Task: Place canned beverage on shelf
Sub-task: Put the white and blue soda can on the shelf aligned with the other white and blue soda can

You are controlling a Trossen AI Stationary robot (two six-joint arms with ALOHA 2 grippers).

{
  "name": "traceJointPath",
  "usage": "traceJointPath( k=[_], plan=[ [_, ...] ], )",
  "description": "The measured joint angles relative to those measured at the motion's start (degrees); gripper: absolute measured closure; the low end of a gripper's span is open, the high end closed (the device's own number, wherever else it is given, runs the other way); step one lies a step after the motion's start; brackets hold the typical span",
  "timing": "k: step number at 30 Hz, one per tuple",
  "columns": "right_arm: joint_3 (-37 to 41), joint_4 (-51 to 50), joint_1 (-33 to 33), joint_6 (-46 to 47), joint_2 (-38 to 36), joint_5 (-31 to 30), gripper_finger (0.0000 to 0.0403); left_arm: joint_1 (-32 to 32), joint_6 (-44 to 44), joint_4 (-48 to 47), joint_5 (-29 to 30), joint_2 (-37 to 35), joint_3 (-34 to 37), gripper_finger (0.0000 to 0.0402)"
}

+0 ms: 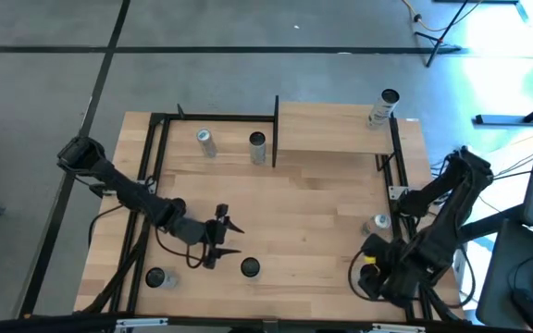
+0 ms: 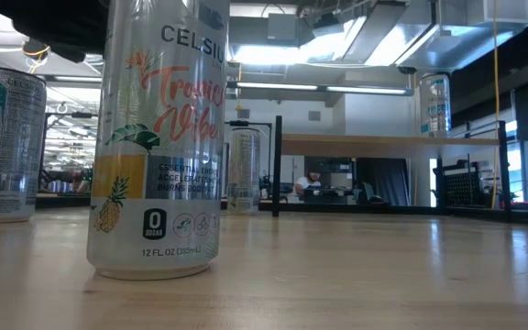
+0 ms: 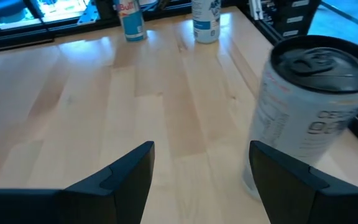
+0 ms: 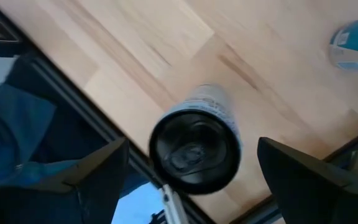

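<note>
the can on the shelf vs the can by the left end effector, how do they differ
The can on the shelf stands on the raised shelf at the far right of the table; the can by the left end effector stands on the tabletop near the front edge. The shelf can has no end effector near it; the other has the left end effector open beside it, not gripping. Both stand upright and have dark tops.
</note>
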State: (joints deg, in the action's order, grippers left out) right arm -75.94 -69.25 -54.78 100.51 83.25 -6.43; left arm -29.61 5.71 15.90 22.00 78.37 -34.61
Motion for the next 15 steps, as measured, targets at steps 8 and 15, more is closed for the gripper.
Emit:
traceJointPath(
  k=[8,15],
  plan=[
    [0.0,-0.3,0.0,-0.2,2.9,0.1,0.0064,-0.4,-0.4,0.1,0.0,0.0,0.0,0.0154],
    [0.0,-0.4,0.1,-2.3,6.5,3.0,0.0064,0.6,-1.6,0.2,0.0,0.0,0.0,0.0154]
  ],
)
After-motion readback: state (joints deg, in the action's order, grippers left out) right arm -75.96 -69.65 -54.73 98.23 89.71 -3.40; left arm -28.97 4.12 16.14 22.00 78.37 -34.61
